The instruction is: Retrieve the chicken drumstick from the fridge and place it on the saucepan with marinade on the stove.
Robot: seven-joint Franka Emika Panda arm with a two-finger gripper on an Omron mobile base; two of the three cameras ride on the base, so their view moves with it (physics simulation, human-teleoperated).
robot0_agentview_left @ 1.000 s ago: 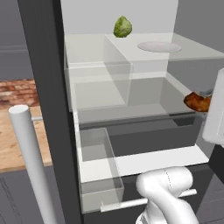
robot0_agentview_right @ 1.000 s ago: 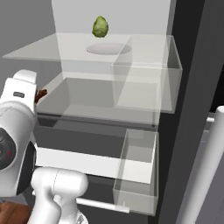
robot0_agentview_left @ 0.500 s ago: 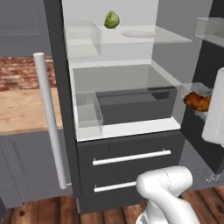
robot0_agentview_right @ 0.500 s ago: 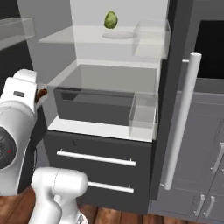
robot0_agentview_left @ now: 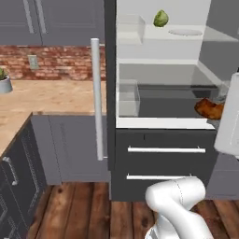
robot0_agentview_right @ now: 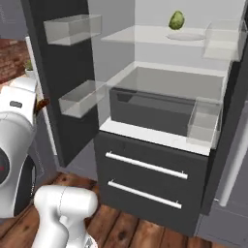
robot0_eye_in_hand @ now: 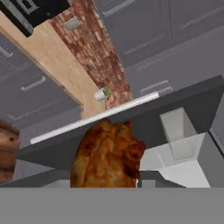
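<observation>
From the left base view, the whole picture has shifted since a second ago: then the tall dark grey fridge (robot0_agentview_left: 158, 116) with its white interior filled the frame close up, and now its two lower drawers, the wooden floor and a wooden counter (robot0_agentview_left: 51, 95) beside it are in sight. That is the base backing away, not the things moving. The small reddish-brown chicken drumstick (robot0_agentview_left: 208, 108) hangs at the right edge, in front of the fridge's open middle compartment and against the white arm, well below the round green leafy vegetable (robot0_agentview_left: 161, 18) on the top shelf.

From the right base view, the same retreat shows: the fridge stands further off, with its drawers and long silver bar handle (robot0_agentview_right: 235, 164) visible. A sliver of the drumstick peeks out beside the arm's white link, left of the fridge and clear of its shelves.

In the hand view, the drumstick sits at the bottom centre, close to the camera, with the fridge's open door and a brick wall (robot0_eye_in_hand: 94, 57) beyond it. The fingertips themselves are hidden, but the gripper appears spread wide around the drumstick, which travels with the hand.

The retrieval looks done; what remains, by this reading, is carrying the meat to the saucepan on the stove.
</observation>
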